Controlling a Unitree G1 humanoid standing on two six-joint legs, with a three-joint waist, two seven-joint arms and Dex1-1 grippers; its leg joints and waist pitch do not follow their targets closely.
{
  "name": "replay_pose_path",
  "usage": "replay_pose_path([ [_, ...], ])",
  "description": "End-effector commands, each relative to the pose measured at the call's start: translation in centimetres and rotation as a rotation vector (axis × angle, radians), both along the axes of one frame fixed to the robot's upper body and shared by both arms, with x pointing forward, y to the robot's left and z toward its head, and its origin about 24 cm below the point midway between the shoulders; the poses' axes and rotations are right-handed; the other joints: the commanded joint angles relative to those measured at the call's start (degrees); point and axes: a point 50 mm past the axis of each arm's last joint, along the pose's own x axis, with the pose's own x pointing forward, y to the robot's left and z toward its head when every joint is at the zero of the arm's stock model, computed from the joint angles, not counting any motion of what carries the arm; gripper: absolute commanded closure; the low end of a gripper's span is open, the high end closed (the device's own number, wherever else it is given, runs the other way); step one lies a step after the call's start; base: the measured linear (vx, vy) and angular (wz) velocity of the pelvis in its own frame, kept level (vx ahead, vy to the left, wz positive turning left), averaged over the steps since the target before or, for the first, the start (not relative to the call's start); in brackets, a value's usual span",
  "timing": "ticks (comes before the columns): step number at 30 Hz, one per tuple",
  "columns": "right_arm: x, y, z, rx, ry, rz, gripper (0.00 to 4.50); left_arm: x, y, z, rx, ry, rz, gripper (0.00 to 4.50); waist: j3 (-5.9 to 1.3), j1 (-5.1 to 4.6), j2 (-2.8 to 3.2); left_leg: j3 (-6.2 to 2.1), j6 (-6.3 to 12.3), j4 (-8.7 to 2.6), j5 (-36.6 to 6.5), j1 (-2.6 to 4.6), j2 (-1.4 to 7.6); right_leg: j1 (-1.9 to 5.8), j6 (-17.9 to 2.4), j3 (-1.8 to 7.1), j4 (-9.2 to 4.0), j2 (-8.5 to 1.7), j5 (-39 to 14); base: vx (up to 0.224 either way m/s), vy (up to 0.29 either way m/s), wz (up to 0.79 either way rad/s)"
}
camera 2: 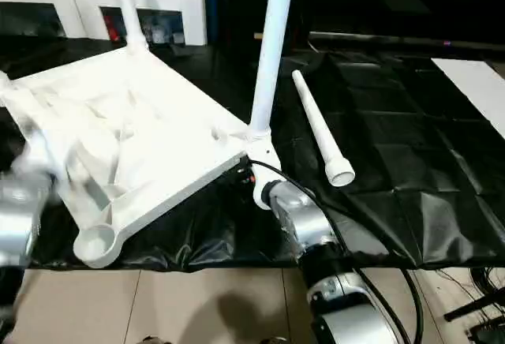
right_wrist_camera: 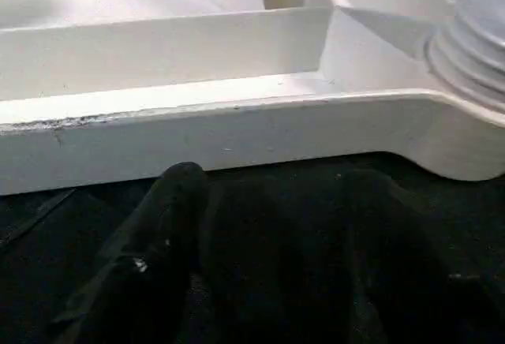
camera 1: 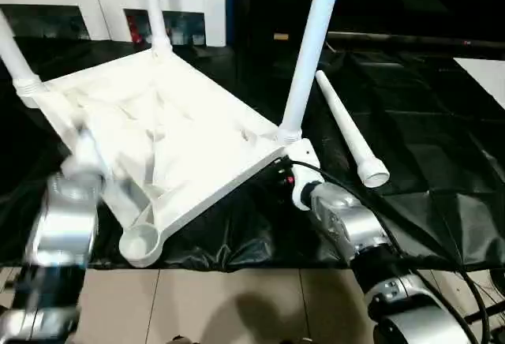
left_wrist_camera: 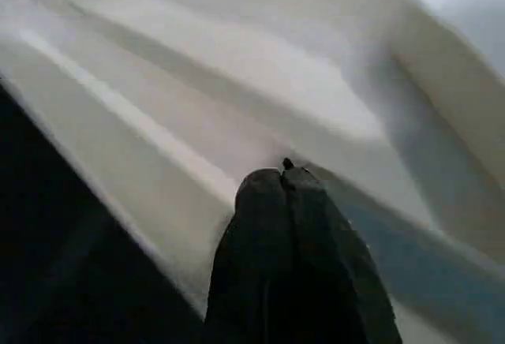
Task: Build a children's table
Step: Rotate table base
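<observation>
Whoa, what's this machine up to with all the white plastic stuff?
It is putting together a small white plastic table, which lies upside down on a black sheet. Three long round white legs already stand in its corner sockets; the near corner socket is empty, and the fourth white leg lies loose beside the table. The right pincer sits at the table's edge near one fitted leg; the left pincer, shut, is against the ribbed underside.

You've got black sheeting (camera 1: 410, 147) spread across the work area, a white cabinet (camera 1: 102, 1) with glass doors along the back, and pale floor tiles (camera 1: 237, 304) nearest you.
</observation>
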Motion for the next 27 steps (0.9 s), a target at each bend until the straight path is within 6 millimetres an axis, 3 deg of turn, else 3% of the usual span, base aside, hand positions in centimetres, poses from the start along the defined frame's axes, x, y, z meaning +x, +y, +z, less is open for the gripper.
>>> replay_pose_path([
  [1, 0.4, 0.1, 0.1, -0.009, 0.009, 0.007, 1.75, -0.2, -0.4, -0.2, -0.005, 0.050, -0.037, 4.50, -4.32, -0.17, 1.29, -1.04, -1.94, -4.47, -20.0, 1.71, 1.18, 1.96, -9.3, 2.64, -4.00, -2.48, -18.7, 0.000, 0.000, 0.00],
  [7, 0.8, 0.6, 0.4, 0.014, 0.010, 0.022, 2.23, -0.7, -1.3, -0.6, -0.070, 0.118, -0.108, 4.50, -4.33, -0.35, 1.41, -1.10, -2.26, -4.46, -20.6, 1.67, 1.17, 2.15, -9.9, 2.63, -3.93, -2.48, -18.4, 0.000, 0.000, 0.00],
  [9, 1.2, 1.0, 0.5, 0.024, 0.018, 0.025, 2.46, -1.0, -3.0, -0.5, -0.159, 0.176, -0.270, 4.50, -4.43, -0.30, 1.50, -1.07, -2.26, -4.38, -20.3, 1.75, 1.15, 2.11, -10.7, 2.66, -3.82, -2.61, -18.0, 0.000, 0.000, 0.00],
  [10, 1.2, 1.0, 0.5, 0.024, 0.018, 0.025, 2.55, -1.0, -3.0, -0.5, -0.159, 0.176, -0.270, 4.50, -4.37, -0.19, 1.58, -1.08, -2.39, -4.39, -20.4, 1.88, 1.18, 1.99, -10.9, 2.65, -3.80, -2.57, -17.9, 0.000, 0.000, 0.00],
  [14, 1.7, 1.6, 0.8, 0.022, 0.017, 0.035, 2.66, -2.2, -6.1, -0.3, -0.313, 0.288, -0.532, 4.50, -4.51, -0.19, 1.55, -1.19, -2.91, -4.48, -19.8, 1.67, 1.30, 2.40, -11.8, 2.66, -3.19, -2.72, -16.0, 0.000, 0.000, 0.00],
  [15, 1.8, 1.7, 0.9, 0.022, 0.014, 0.039, 2.94, -2.6, -7.1, -0.1, -0.355, 0.307, -0.615, 4.50, -4.34, -0.22, 1.55, -0.96, -2.87, -4.52, -20.1, 1.78, 1.27, 2.19, -11.9, 2.74, -3.33, -2.53, -15.7, 0.000, 0.000, 0.00],
  [17, 1.8, 1.7, 0.9, 0.022, 0.011, 0.042, 2.99, -2.8, -7.7, -0.1, -0.388, 0.321, -0.651, 4.50, -4.41, -0.45, 1.54, -0.99, -2.87, -4.52, -19.3, 1.47, 1.15, 2.64, -11.9, 2.75, -3.15, -2.53, -14.6, 0.000, 0.000, 0.00],
  [20, 2.0, 1.8, 1.1, 0.027, 0.005, 0.042, 3.09, -2.2, -8.8, 0.0, -0.411, 0.303, -0.694, 4.50, -4.49, -0.68, 1.57, -0.90, -2.61, -4.42, -18.0, 1.43, 1.11, 2.78, -11.9, 2.80, -3.03, -2.46, -13.9, 0.000, 0.000, 0.00],
  [22, 2.2, 1.6, 1.3, 0.028, -0.004, 0.040, 3.44, -1.2, -9.6, -0.1, -0.404, 0.281, -0.717, 4.50, -4.46, -0.74, 1.54, -0.72, -2.22, -4.25, -18.3, 1.62, 0.93, 2.59, -11.8, 2.80, -3.41, -2.33, -14.8, 0.000, 0.000, 0.00],
  [25, 2.4, 1.2, 1.5, 0.024, -0.021, 0.032, 3.70, 0.3, -10.8, 0.0, -0.398, 0.258, -0.748, 4.50, -4.58, -0.82, 1.80, -0.87, -2.32, -4.28, -17.8, 1.37, 0.95, 2.94, -11.7, 2.79, -3.31, -2.44, -14.2, 0.000, 0.000, 0.00],
  [26, 2.5, 0.9, 1.6, 0.018, -0.031, 0.023, 3.83, 0.9, -11.3, 0.0, -0.390, 0.242, -0.756, 4.50, -4.54, -0.72, 2.13, -0.78, -2.15, -4.14, -18.6, 1.70, 0.81, 2.64, -11.6, 2.72, -3.68, -2.32, -15.2, 0.000, 0.000, 0.00],
  [27, 2.6, 0.7, 1.7, 0.014, -0.038, 0.017, 3.89, 1.2, -11.5, 0.1, -0.384, 0.232, -0.760, 4.50, -4.72, -0.79, 1.80, -0.80, -2.28, -4.10, -18.4, 1.62, 0.96, 2.90, -11.9, 2.79, -3.42, -2.46, -14.5, 0.000, 0.000, 0.00],
])
